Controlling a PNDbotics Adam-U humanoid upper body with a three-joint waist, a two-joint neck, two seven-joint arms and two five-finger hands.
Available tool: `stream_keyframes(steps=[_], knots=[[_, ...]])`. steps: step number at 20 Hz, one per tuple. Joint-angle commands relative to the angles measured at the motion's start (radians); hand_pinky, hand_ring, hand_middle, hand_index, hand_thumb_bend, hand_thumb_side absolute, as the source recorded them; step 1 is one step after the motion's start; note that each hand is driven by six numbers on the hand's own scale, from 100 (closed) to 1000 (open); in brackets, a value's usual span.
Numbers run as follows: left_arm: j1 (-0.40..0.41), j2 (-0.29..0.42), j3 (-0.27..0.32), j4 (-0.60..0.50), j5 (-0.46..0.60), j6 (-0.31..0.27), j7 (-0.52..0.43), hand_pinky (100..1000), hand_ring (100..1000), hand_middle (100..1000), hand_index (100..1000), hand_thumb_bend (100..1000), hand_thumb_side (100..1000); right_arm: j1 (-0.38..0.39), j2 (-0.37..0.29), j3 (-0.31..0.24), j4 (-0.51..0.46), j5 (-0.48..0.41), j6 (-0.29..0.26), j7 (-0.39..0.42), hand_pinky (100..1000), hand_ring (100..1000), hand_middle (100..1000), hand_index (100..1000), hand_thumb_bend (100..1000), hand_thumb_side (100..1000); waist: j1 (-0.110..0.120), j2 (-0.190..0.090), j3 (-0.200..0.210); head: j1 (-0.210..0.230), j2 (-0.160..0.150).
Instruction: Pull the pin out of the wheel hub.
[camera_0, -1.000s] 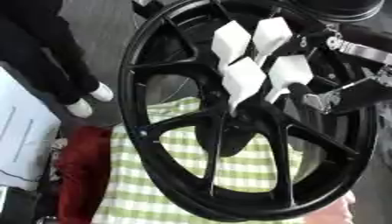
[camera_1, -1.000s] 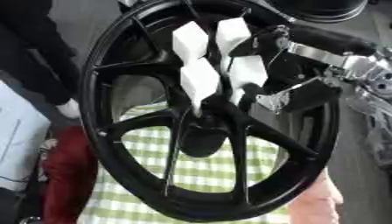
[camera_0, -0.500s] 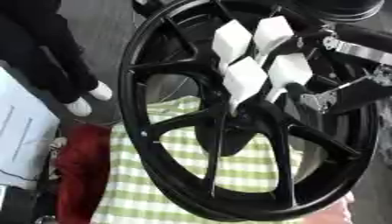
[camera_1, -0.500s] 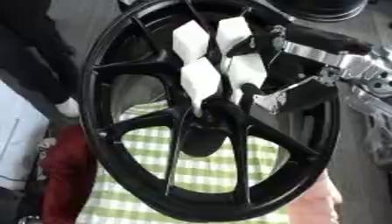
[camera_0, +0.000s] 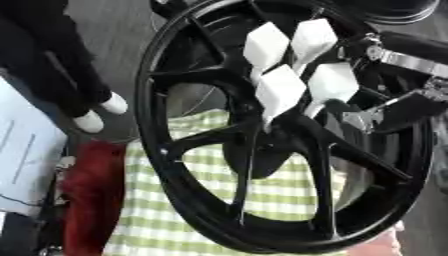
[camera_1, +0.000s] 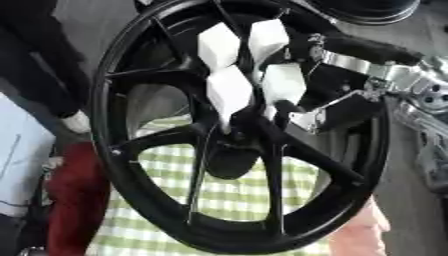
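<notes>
Here, from the left: a red cloth (camera_0: 92, 195) lies beside a green-checked cloth (camera_0: 188, 200). On the checked cloth stands the black wheel (camera_0: 219, 140), tilted on its rim, spokes meeting at the hub (camera_0: 271, 135). The pin cannot be made out. The right hand (camera_0: 293, 67) reaches in from the upper right through the wheel, with white blocks (camera_0: 280, 90) clustered at the hub near its fingertips; whether they hold anything cannot be told.

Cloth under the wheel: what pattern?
Green and white check, on the cloth under the black wheel; clearest in left eye view.
</notes>
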Motion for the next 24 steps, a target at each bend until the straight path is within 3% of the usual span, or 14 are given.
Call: stream_keyframes(steps=[1, 8, 10, 11, 13, 24], knots=[[-0.007, 0.011, 0.000, -0.010, 0.003, 0.000, -0.003, 557, 863, 876, 715, 238, 905, 0.004, -0.021, -0.005, -0.004, -0.022, 0.017, 0.001, 787, 576, 503, 782, 100, 176, 0.006, -0.009, -0.001, -0.002, -0.010], [-0.008, 0.011, -0.002, -0.009, 0.002, -0.001, -0.005, 558, 865, 876, 714, 239, 905, 0.002, -0.020, -0.012, -0.004, -0.112, 0.051, -0.062, 704, 433, 350, 613, 100, 140, 0.006, -0.008, -0.003, -0.004, -0.012], [-0.009, 0.012, -0.001, -0.009, 0.002, -0.001, -0.005, 558, 865, 876, 714, 238, 905, 0.006, -0.022, -0.013, -0.004, -0.140, 0.059, -0.073, 686, 399, 315, 570, 100, 197, 0.006, -0.008, -0.003, -0.005, -0.011], [-0.009, 0.012, -0.001, -0.009, 0.002, -0.001, -0.005, 558, 865, 875, 714, 238, 905, 0.007, -0.024, -0.015, -0.004, -0.153, 0.062, -0.078, 685, 391, 306, 558, 100, 150, 0.006, -0.008, -0.004, -0.005, -0.010], [-0.008, 0.012, -0.001, -0.009, 0.002, -0.001, -0.005, 558, 866, 874, 714, 238, 904, 0.006, -0.029, -0.024, -0.004, -0.178, 0.064, -0.091, 673, 364, 279, 523, 100, 170, 0.006, -0.009, -0.005, -0.007, -0.009], [-0.007, 0.012, 0.000, -0.005, 0.000, -0.002, -0.007, 560, 868, 873, 712, 238, 902, 0.020, -0.073, -0.094, -0.004, -0.238, -0.009, -0.141, 590, 298, 212, 436, 100, 190, 0.008, -0.018, -0.013, -0.007, -0.002]])
